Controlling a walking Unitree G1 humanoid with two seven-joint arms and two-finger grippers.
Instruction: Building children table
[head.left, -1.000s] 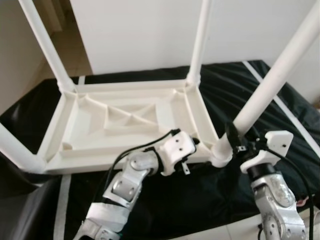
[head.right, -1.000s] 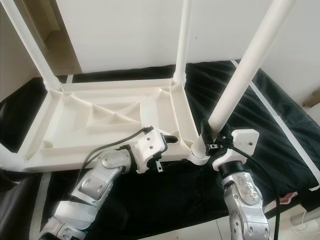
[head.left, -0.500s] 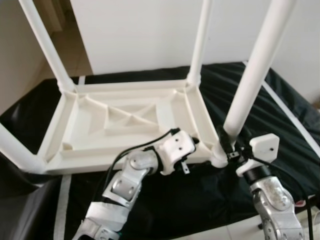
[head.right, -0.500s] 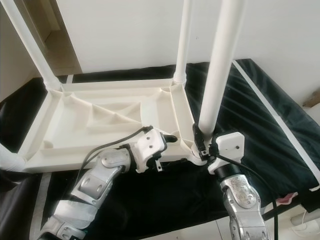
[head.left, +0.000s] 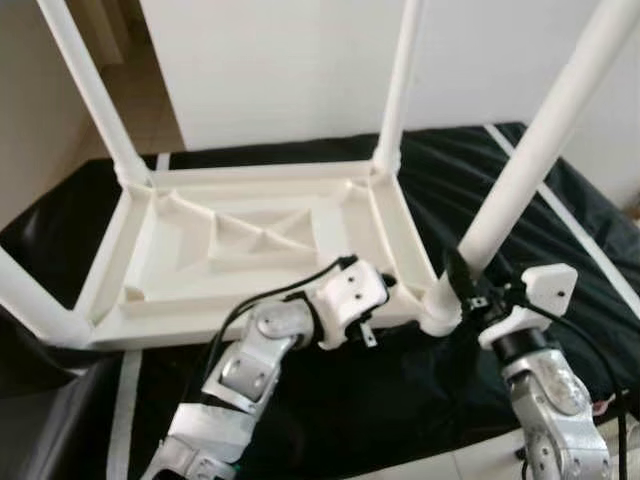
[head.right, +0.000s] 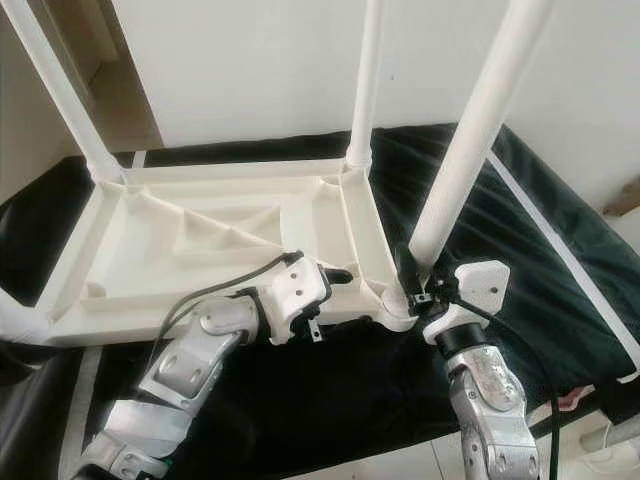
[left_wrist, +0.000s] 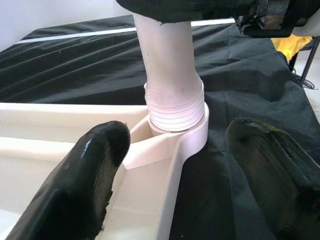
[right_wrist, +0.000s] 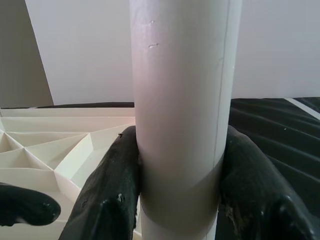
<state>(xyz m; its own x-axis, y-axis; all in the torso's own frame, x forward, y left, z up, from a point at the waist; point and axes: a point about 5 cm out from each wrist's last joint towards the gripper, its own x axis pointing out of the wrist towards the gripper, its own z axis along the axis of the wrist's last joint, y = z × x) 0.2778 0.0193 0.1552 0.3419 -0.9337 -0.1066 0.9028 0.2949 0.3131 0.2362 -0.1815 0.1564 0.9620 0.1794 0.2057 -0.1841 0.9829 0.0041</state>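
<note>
Tops of all four legs cut off by frame edge; near-left leg (head.left: 25, 300) only partly in view at the edge. Socket joint under the near-right leg (head.left: 530, 150) partly hidden by the right gripper (head.left: 462, 285).

White plastic table (head.left: 250, 240) lies upside down on a black cloth (head.left: 450, 180) w/ white stripes, ribbed underside facing up, legs sticking up at the corners. Near-right leg tilts out to the right, not upright like the far-right leg (head.left: 400, 80). Its base has a ribbed collar sitting in the corner socket (left_wrist: 172, 130).

Right gripper closed around the near-right leg just above the socket, both fingers (right_wrist: 112, 190) pressed on opposite sides of the tube. Left gripper (left_wrist: 175, 165) is at the table's near rim just beside that same corner, fingers spread wide apart, holding nothing; one finger over the inside of the frame, other over the cloth, socket between them but not touched
</note>
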